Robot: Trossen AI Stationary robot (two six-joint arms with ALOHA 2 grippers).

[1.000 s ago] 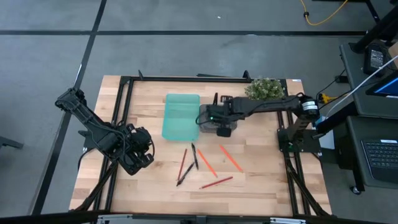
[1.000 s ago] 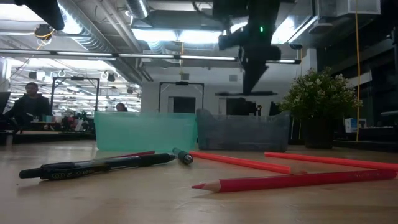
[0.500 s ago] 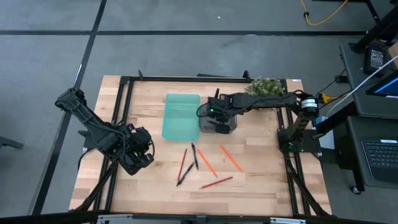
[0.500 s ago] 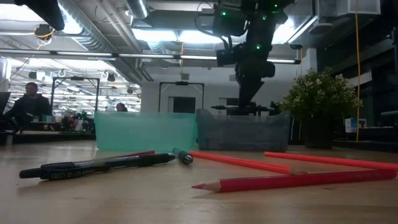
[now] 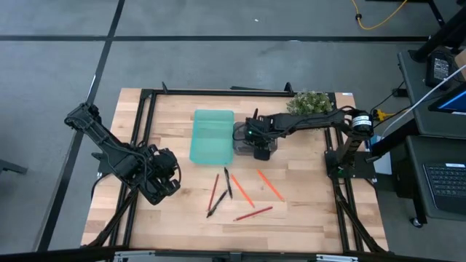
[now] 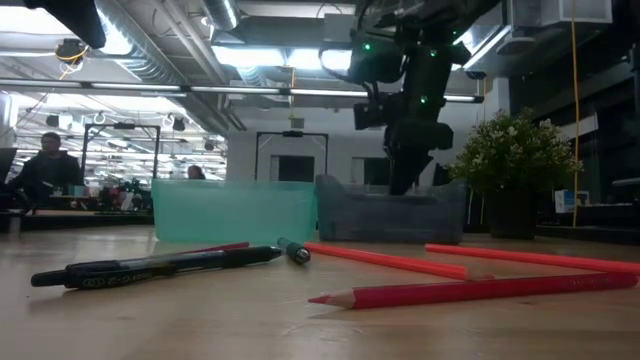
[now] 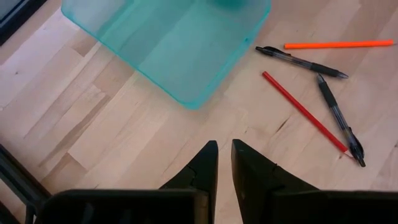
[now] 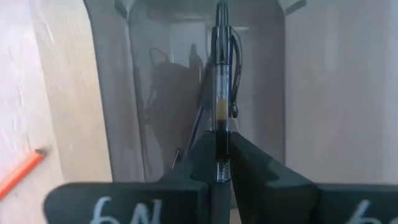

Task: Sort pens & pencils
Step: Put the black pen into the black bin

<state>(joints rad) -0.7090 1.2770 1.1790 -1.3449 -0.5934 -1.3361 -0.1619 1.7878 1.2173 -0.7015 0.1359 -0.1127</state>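
Observation:
My right gripper [image 5: 258,143] reaches down into the grey tray [image 6: 390,215], shut on a clear-barrelled black pen [image 8: 221,74]. Another dark pen [image 8: 198,127] lies on that tray's floor. Loose on the wood toward the near edge lie black pens [image 5: 228,182] [image 7: 301,61], a red pencil [image 7: 305,112] and orange pencils [image 5: 269,184] [image 6: 385,260]. The teal tray [image 5: 211,136] stands left of the grey one. My left gripper [image 7: 222,163] hangs shut over bare wood near the teal tray's near left corner, holding nothing. My right gripper pinches the pen's barrel [image 8: 221,140] between its two fingers, near its middle. The fingers slant steeply down from above and the pen lies across them, roughly level, clip side up. Its far end is over the grey tray's floor; whether it touches, I cannot tell.
A potted plant [image 5: 309,103] stands at the far right, just beyond the grey tray. A black frame rail [image 5: 218,90] borders the table. People sit in the room behind [image 6: 45,165]. Bare wood lies along the near edge.
My right gripper has sunk with the pen toward the grey tray. The loose pens and pencils have not moved.

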